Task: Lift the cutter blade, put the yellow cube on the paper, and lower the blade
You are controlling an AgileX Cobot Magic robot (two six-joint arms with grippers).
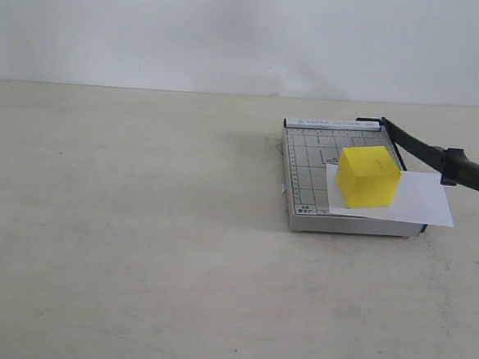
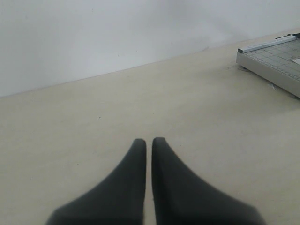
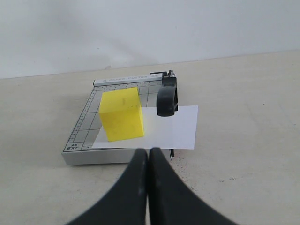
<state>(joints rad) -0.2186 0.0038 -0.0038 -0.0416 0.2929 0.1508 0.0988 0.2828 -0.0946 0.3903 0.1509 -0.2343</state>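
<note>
Pale worktop (image 1: 135, 263), yellow cube (image 1: 369, 177) on the paper (image 1: 425, 201)
You must lower the raised cutter blade (image 1: 430, 153); left hand (image 2: 148, 140), right hand (image 3: 148, 151) closed, empty

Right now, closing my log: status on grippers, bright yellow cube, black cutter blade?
Left gripper shut, empty; right gripper shut, empty. Yellow cube sits on white paper sheet. Black cutter blade looks raised. Nothing obstructing.

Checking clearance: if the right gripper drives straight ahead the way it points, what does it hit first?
Probably the paper at its near edge on the trimmer, with the yellow cube just behind; height is unclear.
</note>
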